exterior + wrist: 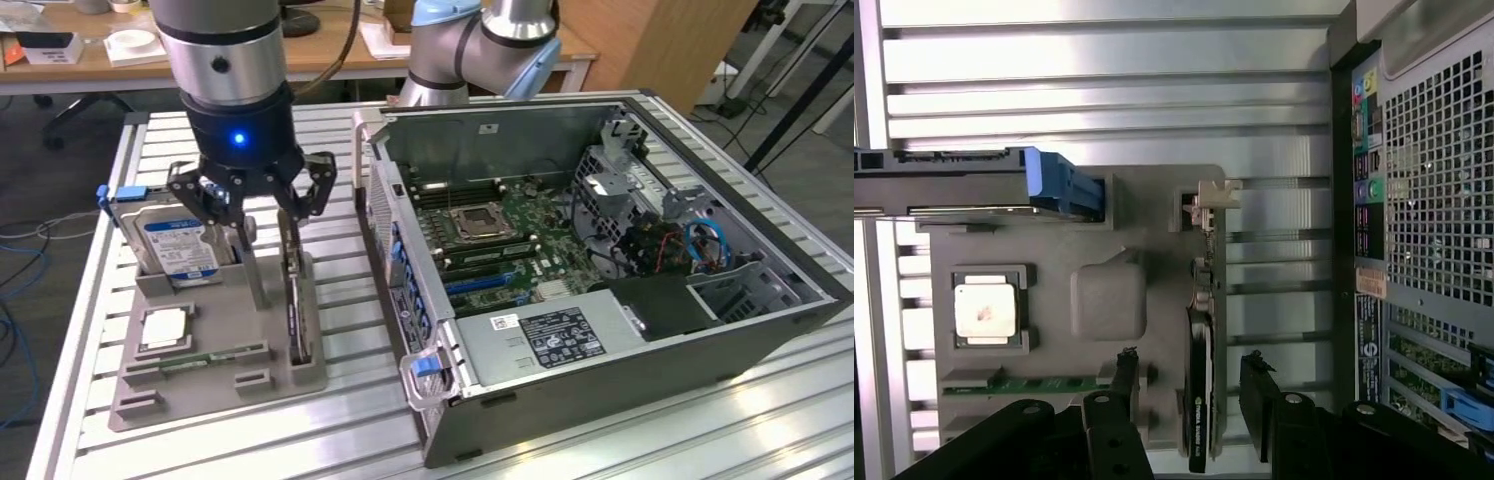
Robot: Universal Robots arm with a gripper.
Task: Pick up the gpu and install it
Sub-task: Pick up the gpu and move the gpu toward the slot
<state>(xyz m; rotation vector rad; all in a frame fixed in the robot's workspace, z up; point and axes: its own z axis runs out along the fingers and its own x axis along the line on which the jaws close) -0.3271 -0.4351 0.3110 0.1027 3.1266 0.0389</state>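
Hanging over the gray holder tray (200, 395), the gripper (264, 212) has its jaws spread wide, one finger on each side of the gpu (296, 300). The card stands on edge in a slot on the side of the tray nearest the open computer case (601, 270). Nothing is pinched yet, and I cannot tell whether either finger touches the card.

In the wrist view the card does not look quite centred between the fingers. If they meet it unevenly, one pad would likely push first and tilt the thin board in its slot, or twist it as it lifts. A grip taken too high on the edge could let the card swing or slip. The hard drive (176, 245) stands on the inner finger's side, so a sideways drift could knock it.
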